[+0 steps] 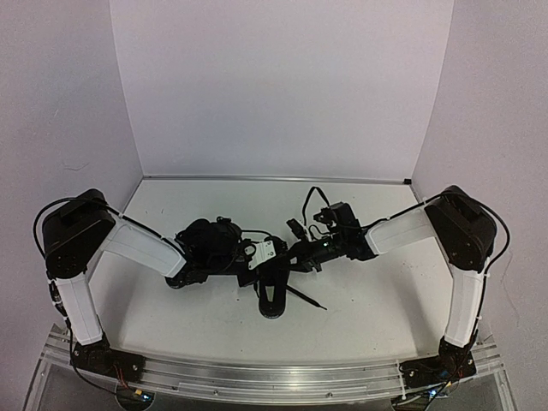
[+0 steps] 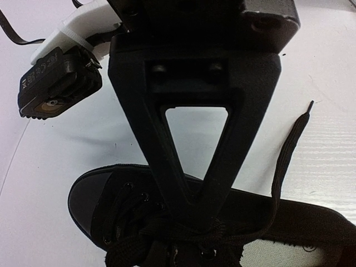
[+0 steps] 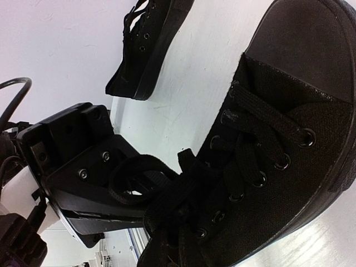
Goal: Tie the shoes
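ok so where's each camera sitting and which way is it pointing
top external: high behind the bases, facing down and forward over the white table; the white left arm and right arm meet centrally.
left wrist: on the left arm, looking down past its left claw, fingers closed to a V, onto a black lace-up canvas shoe.
right wrist: low, rolled sideways, close on black laces, a second black shoe behind; a black screwed robot part lower left.
shared: both wrist views seemingly show the same shoe.
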Robot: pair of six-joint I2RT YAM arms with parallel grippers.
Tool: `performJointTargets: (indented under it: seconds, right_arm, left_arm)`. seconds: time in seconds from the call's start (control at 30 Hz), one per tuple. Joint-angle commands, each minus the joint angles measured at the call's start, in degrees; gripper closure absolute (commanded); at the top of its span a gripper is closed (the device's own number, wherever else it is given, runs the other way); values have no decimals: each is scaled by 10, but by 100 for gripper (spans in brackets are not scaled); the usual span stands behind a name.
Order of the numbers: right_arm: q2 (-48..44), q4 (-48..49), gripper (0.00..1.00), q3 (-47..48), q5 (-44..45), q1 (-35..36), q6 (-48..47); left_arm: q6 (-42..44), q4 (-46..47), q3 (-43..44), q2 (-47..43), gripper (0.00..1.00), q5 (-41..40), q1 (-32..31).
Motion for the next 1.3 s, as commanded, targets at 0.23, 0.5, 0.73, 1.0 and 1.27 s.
performJointTargets:
  seconds: [0.23,0.5,0.73,1.0,1.27]
  right_arm:
    - [-15,31,100,-15,3,1,3]
    - [-28,31,100,-23,22,0,6]
    - [-33,31,100,-23,24,1,5]
    - [-41,31,100,-28,26,0,4]
    - [-48,31,100,-34,32,0,2]
  left_arm:
    - [2,20,6,-12,91,6,-5]
    - [18,-34,-22,-66,79,-13,-5]
    - [19,-58,-38,-87,75,-15,-5]
    - [23,-74,-21,-62,76,-3,-5]
    - [20,-102,-19,-64,77,10,-4]
